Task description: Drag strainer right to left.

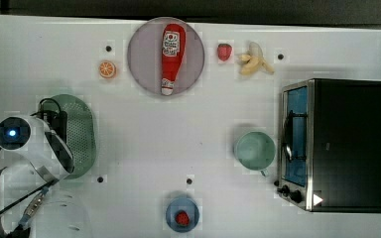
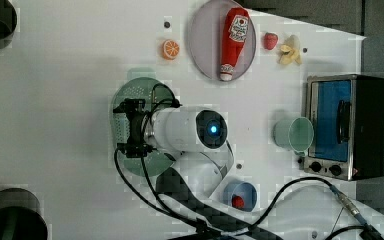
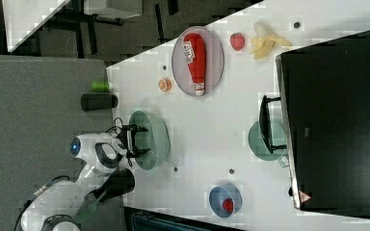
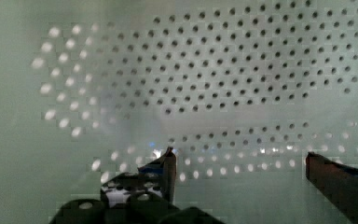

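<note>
Claw [image 4: 240, 161] wide open, holding nothing, sits right over the strainer [image 1: 82, 134] bowl, fingers down inside; strainer's long axis runs up-down in the top view, on the tabletop's [image 1: 188, 129] left side.

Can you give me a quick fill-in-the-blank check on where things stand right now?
1. The claw hangs over the pale green ____, fingers spread apart.
2. On the round plate lies a red ____ bottle.
3. The mint cup stands right beside the toaster ____.
4. In the small blue bowl sits something coloured ____.

Missing words: strainer; ketchup; oven; red
</note>
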### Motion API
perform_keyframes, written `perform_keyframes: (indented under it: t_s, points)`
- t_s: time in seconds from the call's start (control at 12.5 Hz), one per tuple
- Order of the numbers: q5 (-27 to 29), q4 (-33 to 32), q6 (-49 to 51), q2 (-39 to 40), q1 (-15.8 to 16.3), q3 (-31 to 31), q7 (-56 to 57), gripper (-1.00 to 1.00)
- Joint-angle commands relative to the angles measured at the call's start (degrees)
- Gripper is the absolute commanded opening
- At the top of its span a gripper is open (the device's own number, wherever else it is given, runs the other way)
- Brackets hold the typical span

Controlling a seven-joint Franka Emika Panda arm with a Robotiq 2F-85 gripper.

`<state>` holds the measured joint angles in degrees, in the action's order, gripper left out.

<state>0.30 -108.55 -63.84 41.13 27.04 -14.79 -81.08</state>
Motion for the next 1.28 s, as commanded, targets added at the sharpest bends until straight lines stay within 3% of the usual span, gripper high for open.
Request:
perform_keyframes:
  t_s: [0.08,0.32,0.72,1.04,1.28]
  points:
    - [1.8,1.3,3.8,-3.6,-0.5,-0.4,-0.9,1.00]
    - [1.8,1.2,16.2,-12.1,-1.5,-0.1,7.8,1.00]
    - [1.8,1.1,37.7,-30.0,-4.7,4.6,32.8,1.00]
    - [1.5,1.1,49.6,-43.4,-6.9,15.3,53.2,1.00]
    - [0.2,1.1,55.6,-49.1,-7.5,24.3,64.9,1.00]
